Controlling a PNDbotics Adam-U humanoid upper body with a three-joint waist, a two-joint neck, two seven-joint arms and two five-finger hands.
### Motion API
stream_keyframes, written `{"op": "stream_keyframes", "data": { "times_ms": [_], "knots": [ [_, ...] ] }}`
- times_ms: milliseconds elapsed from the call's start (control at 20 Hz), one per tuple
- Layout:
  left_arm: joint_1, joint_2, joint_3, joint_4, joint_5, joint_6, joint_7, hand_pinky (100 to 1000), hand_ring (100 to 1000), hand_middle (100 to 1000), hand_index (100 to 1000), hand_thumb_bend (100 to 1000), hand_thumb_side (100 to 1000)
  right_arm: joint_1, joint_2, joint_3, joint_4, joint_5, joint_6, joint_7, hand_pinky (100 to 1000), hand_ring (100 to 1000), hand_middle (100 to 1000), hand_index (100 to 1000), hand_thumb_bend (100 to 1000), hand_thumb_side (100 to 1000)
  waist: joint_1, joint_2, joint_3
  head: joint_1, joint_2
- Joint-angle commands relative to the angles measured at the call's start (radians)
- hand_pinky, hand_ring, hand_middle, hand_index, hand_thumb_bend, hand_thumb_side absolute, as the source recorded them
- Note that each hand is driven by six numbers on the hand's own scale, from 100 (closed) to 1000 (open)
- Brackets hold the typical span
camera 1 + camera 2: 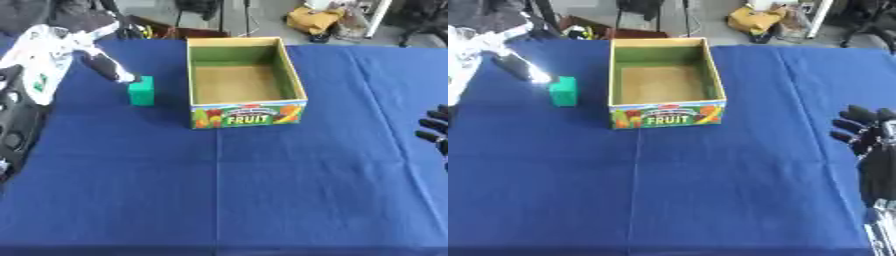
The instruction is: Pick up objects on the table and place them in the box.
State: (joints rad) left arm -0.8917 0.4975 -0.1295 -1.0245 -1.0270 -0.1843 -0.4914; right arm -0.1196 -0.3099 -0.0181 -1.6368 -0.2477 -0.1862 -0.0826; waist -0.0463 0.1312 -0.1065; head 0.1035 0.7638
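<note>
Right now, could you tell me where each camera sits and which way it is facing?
Left eye view: in the robot's head, looking down at the blue table; the left hand reaches the green block, and only fingers of the right hand show at the right edge.
Right eye view: beside it, same downward look; the right hand shows more fully, fingers relaxed.
Both share the empty FRUIT box, block and table.

A fruit box point(248, 114) stands on the table point(262, 190) at upper centre of the frame. A small block point(141, 91) sits just left of it, with the left hand point(107, 65) at the block's upper left. The right hand point(866, 131) shows at the right edge.
</note>
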Motion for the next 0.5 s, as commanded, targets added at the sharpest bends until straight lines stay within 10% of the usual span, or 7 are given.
{"op": "stream_keyframes", "data": {
  "times_ms": [50, 500],
  "knots": [
    [-0.043, -0.028, 0.018, 0.088, -0.121, -0.021, 0.013, 708, 732, 708, 836, 815, 316, -0.012, -0.019, -0.004, -0.014, 0.001, -0.001, 0.003, 726, 752, 718, 796, 100, 1000, 0.0, -0.009, -0.004, 0.003, 0.002],
    [-0.06, -0.069, 0.031, 0.168, -0.22, -0.05, 0.064, 699, 716, 679, 827, 809, 300, -0.012, -0.018, -0.003, -0.012, 0.0, 0.0, 0.005, 726, 752, 718, 797, 100, 1000, -0.001, -0.009, -0.008, 0.005, 0.003]
  ]
}}
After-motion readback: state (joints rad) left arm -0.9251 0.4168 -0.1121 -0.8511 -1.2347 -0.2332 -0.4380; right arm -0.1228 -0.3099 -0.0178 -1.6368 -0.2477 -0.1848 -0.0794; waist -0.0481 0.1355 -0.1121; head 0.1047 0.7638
